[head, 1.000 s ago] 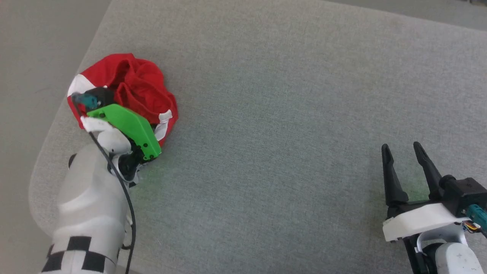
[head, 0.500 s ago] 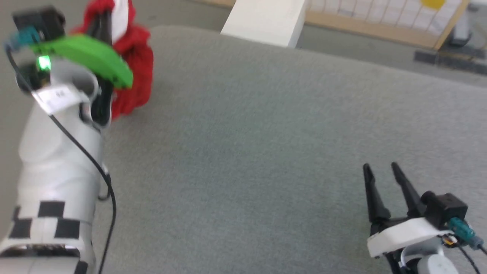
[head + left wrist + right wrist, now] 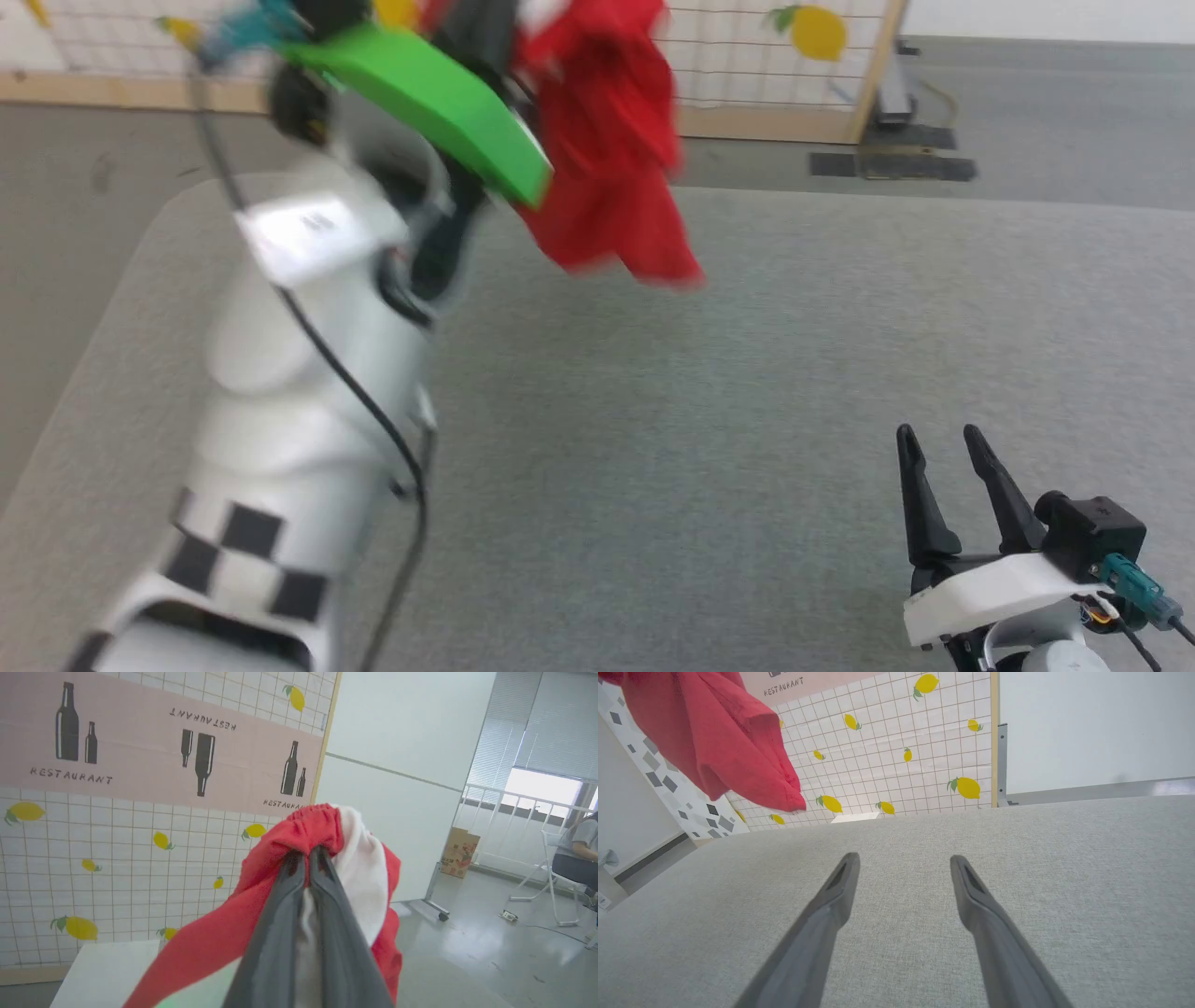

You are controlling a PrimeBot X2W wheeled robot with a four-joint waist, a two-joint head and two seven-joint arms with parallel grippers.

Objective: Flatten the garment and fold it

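**A:** Where were the bright red soft-fabric shorts (image 3: 607, 140) with the white side stripe and gathered elastic waistband?

**B:** They hung bunched in the air over the far left of the grey fabric-covered tabletop (image 3: 747, 392). The lowest hem was clear of the surface.

**A:** Left hand?

**B:** The left hand (image 3: 307, 851) was raised, with its two long dark fingers pressed together and clamped on the gathered waistband, right beside the white stripe. Red cloth draped down both sides of the fingers. In the head view that arm and its green plastic wrist cover (image 3: 429, 84) were motion-blurred.

**A:** Right hand?

**B:** The right hand (image 3: 938, 434) sat low at the near right, fingers spread and pointing toward the far side. Bare tabletop showed between them. It was well apart from the shorts.

**A:** Background?

**B:** A white grid panel with yellow lemon prints (image 3: 901, 742) stood beyond the far edge. In the left wrist view it carried a pink band with dark bottle silhouettes. A person (image 3: 577, 849) sat at that view's right edge.
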